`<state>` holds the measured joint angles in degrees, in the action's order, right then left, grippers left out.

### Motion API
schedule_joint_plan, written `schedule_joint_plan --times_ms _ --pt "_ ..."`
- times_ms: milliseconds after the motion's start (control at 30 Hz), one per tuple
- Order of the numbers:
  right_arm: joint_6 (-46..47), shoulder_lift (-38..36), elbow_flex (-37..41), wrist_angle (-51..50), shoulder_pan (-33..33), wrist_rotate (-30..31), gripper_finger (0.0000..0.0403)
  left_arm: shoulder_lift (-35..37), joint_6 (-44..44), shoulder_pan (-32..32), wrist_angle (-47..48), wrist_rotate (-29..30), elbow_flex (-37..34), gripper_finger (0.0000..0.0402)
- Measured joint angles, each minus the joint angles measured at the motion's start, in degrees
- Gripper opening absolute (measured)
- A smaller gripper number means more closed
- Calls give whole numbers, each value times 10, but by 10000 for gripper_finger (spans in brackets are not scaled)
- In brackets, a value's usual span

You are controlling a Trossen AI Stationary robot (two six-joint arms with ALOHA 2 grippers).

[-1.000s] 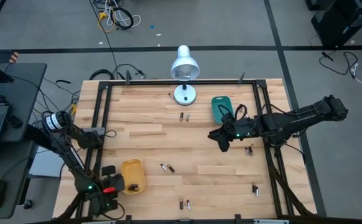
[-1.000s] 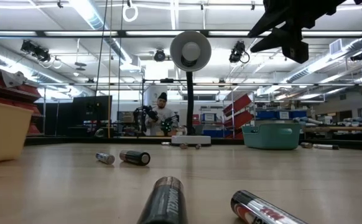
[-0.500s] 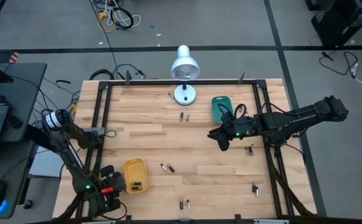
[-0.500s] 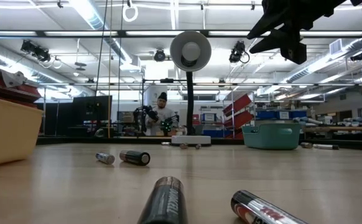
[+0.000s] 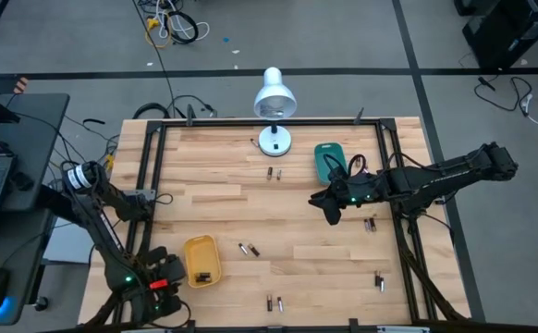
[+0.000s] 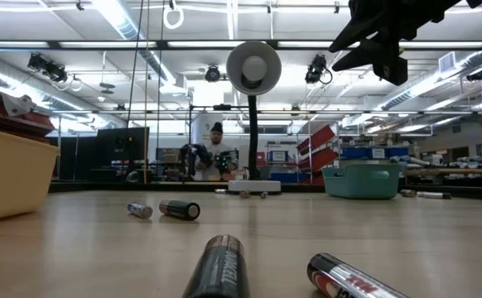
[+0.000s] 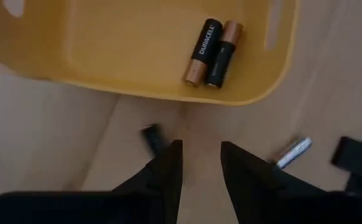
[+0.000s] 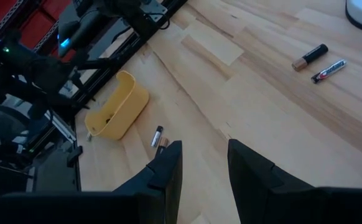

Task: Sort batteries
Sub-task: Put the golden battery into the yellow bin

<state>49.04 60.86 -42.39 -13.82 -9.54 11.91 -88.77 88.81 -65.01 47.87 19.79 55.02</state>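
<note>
The batteries [image 5: 249, 250], scattered on table [image 5: 278, 203] w/ two in yellow tray [image 7: 131, 56], are judged small, rigid, smooth, prone to roll, so best pinched across mid-body; left gripper [image 7: 198, 163] and right gripper [image 8: 203, 163] are held slightly spread, nothing gripped.

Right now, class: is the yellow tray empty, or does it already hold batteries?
Not empty. The left wrist view shows two batteries lying side by side inside the yellow tray; one reads Duracell.

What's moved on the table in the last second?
The yellow tray near the left hand has slid a little toward the table's middle; it holds two batteries. Both hands are open with nothing between the fingers. The right hand hangs where it was over the table's right half, and the teal tray and loose batteries lie as before.
</note>
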Motion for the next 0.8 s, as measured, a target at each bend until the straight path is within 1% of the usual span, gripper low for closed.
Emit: schedule_joint_plan --times_ms 133,300,333,400,467,500,633,800 --pt "0 0 0 0 0 0 115 0 68 -7 11 1 -5 126" --pt "-7 0 0 0 0 0 115 0 203 -6 114 -18 -15 127" --pt "-8 0 0 0 0 0 115 0 238 0 145 -32 -16 127" --pt "-8 0 0 0 0 1 115 0 293 15 199 -78 -17 127" --pt "-8 0 0 0 0 3 115 0 325 30 222 -105 -17 127" --pt "-8 0 0 0 0 3 115 0 328 35 225 -107 -17 127" --pt "-8 0 0 0 0 4 115 0 328 46 187 -114 -22 127" --pt "-9 0 0 0 2 5 115 0 331 47 44 -137 -63 127"
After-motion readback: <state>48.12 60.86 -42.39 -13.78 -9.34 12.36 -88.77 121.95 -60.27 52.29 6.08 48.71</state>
